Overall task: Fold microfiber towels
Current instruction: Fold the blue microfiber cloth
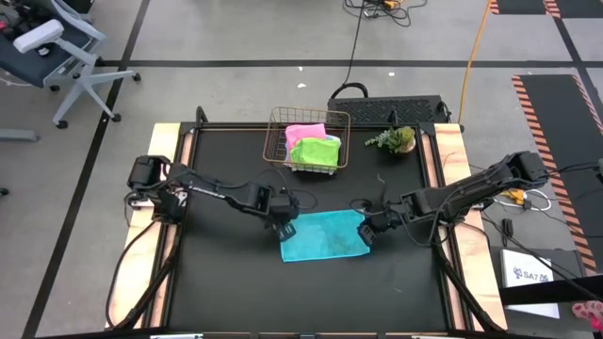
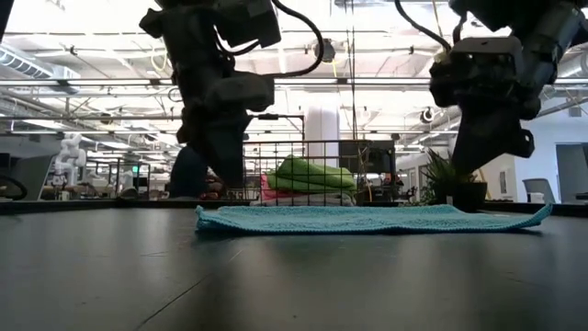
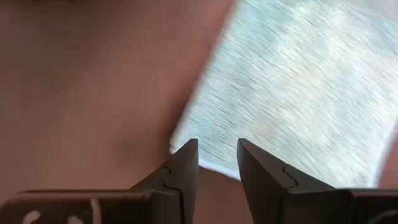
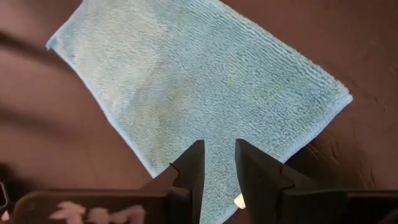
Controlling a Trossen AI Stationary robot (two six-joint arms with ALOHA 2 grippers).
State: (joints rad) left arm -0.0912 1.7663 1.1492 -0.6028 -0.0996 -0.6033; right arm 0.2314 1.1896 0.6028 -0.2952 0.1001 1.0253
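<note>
One cyan-blue microfiber towel lies flat on the black table, folded into a rectangle. My left gripper stands over its left edge, pointing steeply down. In the left wrist view the gripper is open by a narrow gap over a corner of the towel. My right gripper stands over the towel's right edge. In the right wrist view it is also open by a narrow gap, with the towel flat below it. In the low view the towel rests on the table.
A copper wire basket at the table's far side holds a pink towel and a lime green one. A small green plant stands to the basket's right. Bare table lies near the front edge.
</note>
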